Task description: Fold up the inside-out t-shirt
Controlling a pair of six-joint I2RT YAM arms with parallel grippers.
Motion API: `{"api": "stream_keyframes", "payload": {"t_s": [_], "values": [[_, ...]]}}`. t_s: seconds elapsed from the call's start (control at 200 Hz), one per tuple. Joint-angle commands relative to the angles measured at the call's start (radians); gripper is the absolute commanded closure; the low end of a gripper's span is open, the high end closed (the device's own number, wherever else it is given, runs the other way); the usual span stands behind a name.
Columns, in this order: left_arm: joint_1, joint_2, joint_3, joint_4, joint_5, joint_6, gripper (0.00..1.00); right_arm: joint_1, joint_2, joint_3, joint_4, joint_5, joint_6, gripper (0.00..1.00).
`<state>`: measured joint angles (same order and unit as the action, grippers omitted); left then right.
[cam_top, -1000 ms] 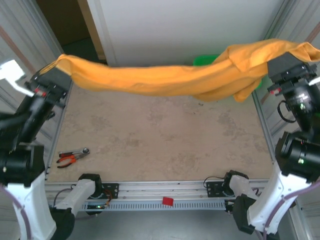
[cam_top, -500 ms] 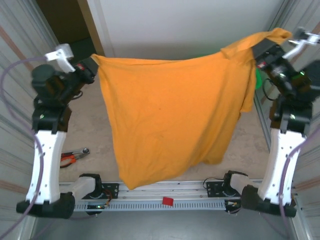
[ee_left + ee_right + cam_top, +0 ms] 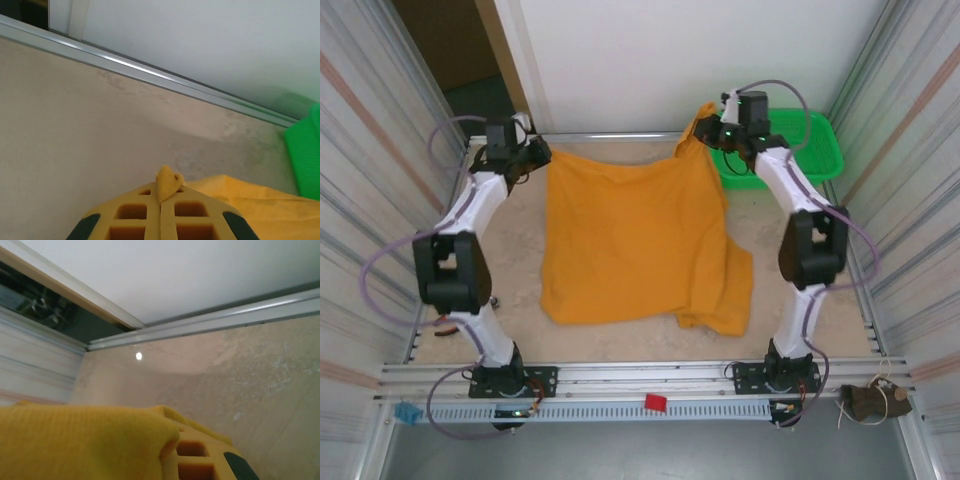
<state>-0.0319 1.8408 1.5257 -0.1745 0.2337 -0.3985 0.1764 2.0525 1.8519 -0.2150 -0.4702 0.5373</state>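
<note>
At the far edge of the bench [image 3: 515, 250], the spreading step wanted both held corners lowered level and drawn apart before release — slack would likely leave creases like the rumple at the near right corner. The left pincer [image 3: 533, 155] and right pincer [image 3: 706, 128] were each clenched on a far corner of the inside-out t-shirt [image 3: 630, 240], which lay spread between them, reaching toward the near edge.

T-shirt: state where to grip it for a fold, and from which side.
Take the t-shirt by its two far corners, each from its outer side. It lies spread flat toward the arm bases, so those corners could probably be carried over it. The left gripper and right gripper are shut on them. The near right flap sticks out unevenly, a poorer hold.
</note>
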Motion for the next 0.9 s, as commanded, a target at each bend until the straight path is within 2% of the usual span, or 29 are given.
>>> {"api": "stream_keyframes", "payload": {"t_s": [0.0, 0.035, 0.065, 0.09, 0.14, 0.18, 0.22, 0.316, 0.401, 0.451, 0.556, 0.641, 0.822, 0.892], "values": [[0.009, 0.11, 0.163, 0.039, -0.039, 0.079, 1.0, 0.019, 0.146, 0.243, -0.039, 0.02, -0.089, 1.0], [0.011, 0.149, 0.203, 0.038, -0.048, 0.09, 0.99, 0.023, 0.209, 0.33, -0.075, 0.017, -0.098, 0.83], [0.013, 0.181, 0.236, 0.035, -0.058, 0.096, 0.95, 0.024, 0.261, 0.424, -0.115, 0.02, -0.103, 0.6], [0.016, 0.205, 0.265, 0.029, -0.067, 0.098, 0.89, 0.027, 0.299, 0.496, -0.151, 0.025, -0.104, 0.46], [0.025, 0.245, 0.324, 0.005, -0.082, 0.094, 0.71, 0.028, 0.361, 0.62, -0.209, 0.033, -0.104, 0.29], [0.032, 0.281, 0.368, -0.018, -0.087, 0.088, 0.6, 0.028, 0.381, 0.684, -0.241, 0.039, -0.101, 0.23], [0.04, 0.301, 0.407, -0.037, -0.087, 0.086, 0.52, 0.028, 0.376, 0.704, -0.248, 0.042, -0.1, 0.22], [0.05, 0.311, 0.473, -0.086, -0.076, 0.09, 0.46, 0.027, 0.29, 0.651, -0.251, 0.048, -0.101, 0.21], [0.049, 0.262, 0.463, -0.115, -0.06, 0.093, 0.45, 0.029, 0.157, 0.518, -0.248, 0.059, -0.106, 0.22], [0.046, 0.201, 0.415, -0.116, -0.051, 0.089, 0.44, 0.03, 0.055, 0.378, -0.222, 0.074, -0.103, 0.22], [0.023, 0.033, 0.242, -0.127, -0.047, 0.07, 0.44, 0.031, -0.185, 0.058, -0.16, 0.086, -0.065, 0.23], [0.0, -0.136, 0.043, -0.142, -0.045, 0.006, 0.44, 0.032, -0.392, -0.24, -0.134, 0.108, -0.031, 0.23], [-0.088, -0.532, -0.433, -0.194, -0.085, -0.127, 0.44, 0.075, -0.735, -0.681, -0.258, 0.214, 0.027, 0.23], [-0.136, -0.69, -0.615, -0.226, -0.111, -0.222, 0.43, 0.116, -0.839, -0.807, -0.324, 0.27, 0.055, 0.23]]}}
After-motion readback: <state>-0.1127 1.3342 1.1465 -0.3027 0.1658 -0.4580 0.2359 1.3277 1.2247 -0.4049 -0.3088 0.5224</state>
